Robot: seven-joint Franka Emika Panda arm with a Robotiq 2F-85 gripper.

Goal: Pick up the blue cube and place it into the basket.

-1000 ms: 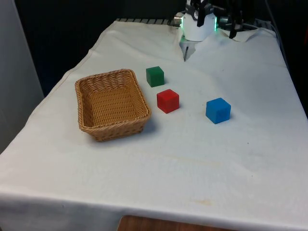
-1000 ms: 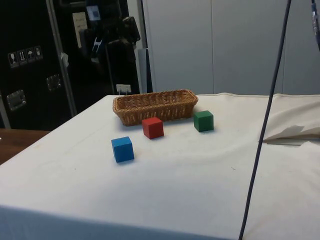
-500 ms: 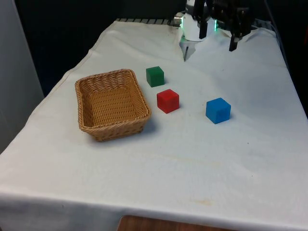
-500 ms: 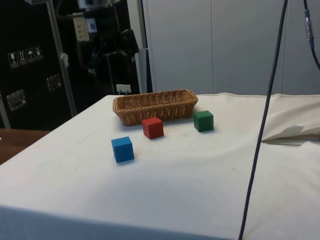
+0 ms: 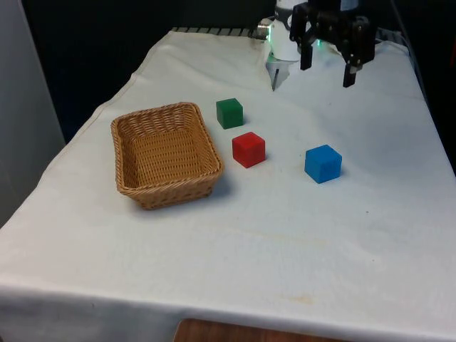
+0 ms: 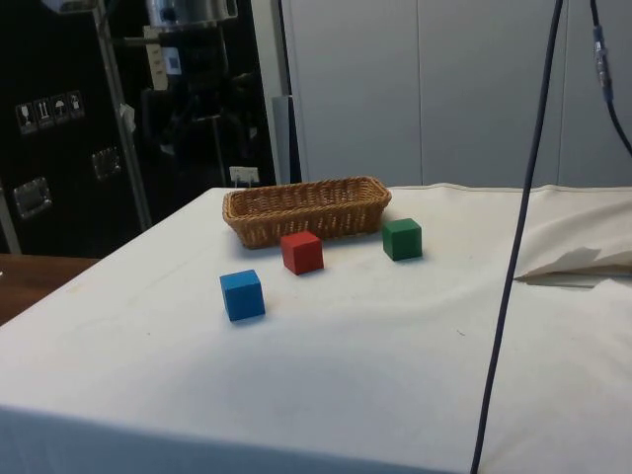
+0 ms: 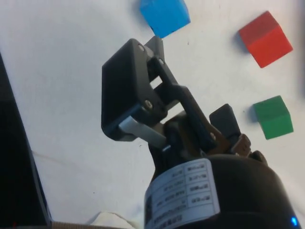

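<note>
Now I see my tool (image 5: 328,68) hanging fingers apart above the desk (image 5: 299,235), well beyond the blue cube (image 5: 323,163); the basket (image 5: 165,153) sits past the red cube (image 5: 248,149) from it.

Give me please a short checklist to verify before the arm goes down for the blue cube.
1. Gripper open: ok, fingers apart.
2. Gripper empty: ok.
3. Blue cube free to grasp: ok, it stands apart from the red cube and green cube.
4. Gripper above the blue cube: not ok, it hangs farther back over the table.
5. Basket ready to receive: ok, upright with nothing inside.
</note>
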